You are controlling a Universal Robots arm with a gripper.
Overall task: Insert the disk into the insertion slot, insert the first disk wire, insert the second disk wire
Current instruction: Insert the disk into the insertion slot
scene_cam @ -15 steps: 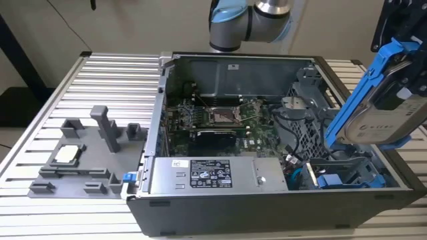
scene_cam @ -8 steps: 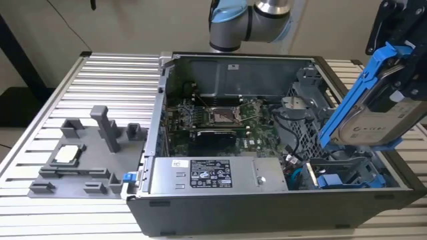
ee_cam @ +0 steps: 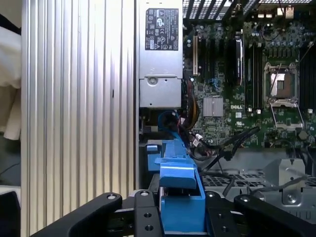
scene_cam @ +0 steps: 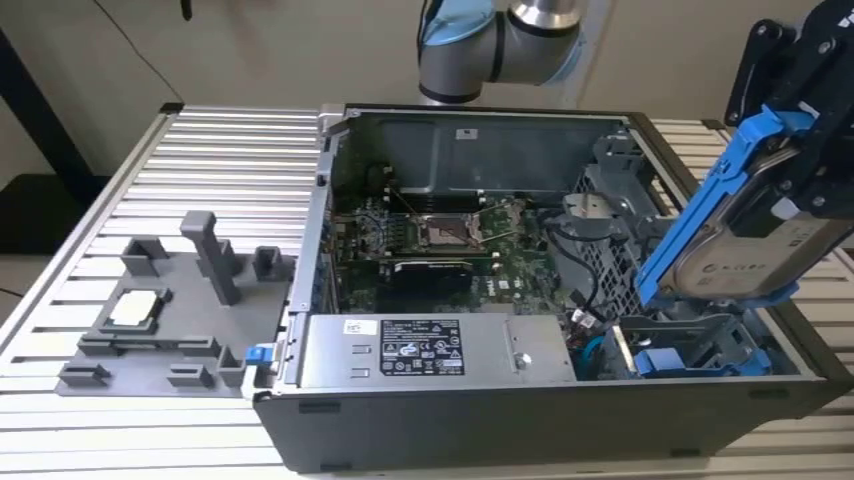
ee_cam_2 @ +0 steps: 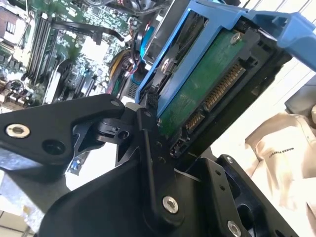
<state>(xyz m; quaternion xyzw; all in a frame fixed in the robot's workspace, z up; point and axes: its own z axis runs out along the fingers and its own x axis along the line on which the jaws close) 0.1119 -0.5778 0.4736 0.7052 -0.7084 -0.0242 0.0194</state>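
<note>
The disk, a flat silver-grey hard drive in a bright blue plastic bracket, hangs tilted at the exterior view's right edge. Its lower end is just above the insertion slot of the grey perforated drive cage, probably so that end enters first. The black gripper has its fingers clamped on the bracket's sides (the connector edge is bare, with no wire in it). The grey power-supply box sits beside the slot, at lower centre.

Table: I see a ribbed aluminium table under everything.
Case: an open computer case lies on it.
Board: a green motherboard inside, with the processor socket mid-board.
Power supply: a grey labelled power-supply box sits along the case's near wall.
Fixture: I make out a grey fixture at the exterior view's left, with a chip resting on it.
</note>
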